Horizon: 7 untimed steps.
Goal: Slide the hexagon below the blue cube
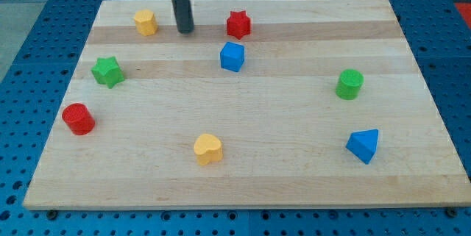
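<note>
Yellow hexagon [146, 22] near board's [294, 184] top edge, tip [185, 30] beside

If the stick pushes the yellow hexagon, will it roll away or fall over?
Probably neither. The yellow hexagon looks squat and flat-sided, so it should slide on the smooth wooden board. Pushed off-centre by my tip, it might spin.

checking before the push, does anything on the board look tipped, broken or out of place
Nothing stands out. All eight blocks sit flat and apart on the board, none damaged. My tip rests between the yellow hexagon and the red star, touching neither, up-left of the blue cube.
</note>
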Each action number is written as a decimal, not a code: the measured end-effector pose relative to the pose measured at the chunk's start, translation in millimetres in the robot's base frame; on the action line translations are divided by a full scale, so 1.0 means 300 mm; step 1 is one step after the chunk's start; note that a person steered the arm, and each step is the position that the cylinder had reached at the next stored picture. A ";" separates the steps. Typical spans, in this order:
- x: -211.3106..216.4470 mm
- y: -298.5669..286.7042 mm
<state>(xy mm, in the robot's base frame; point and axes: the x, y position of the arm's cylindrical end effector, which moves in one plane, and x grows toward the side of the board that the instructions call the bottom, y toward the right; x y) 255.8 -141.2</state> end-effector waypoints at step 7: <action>0.314 0.209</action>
<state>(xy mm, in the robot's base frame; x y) 350.0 -78.4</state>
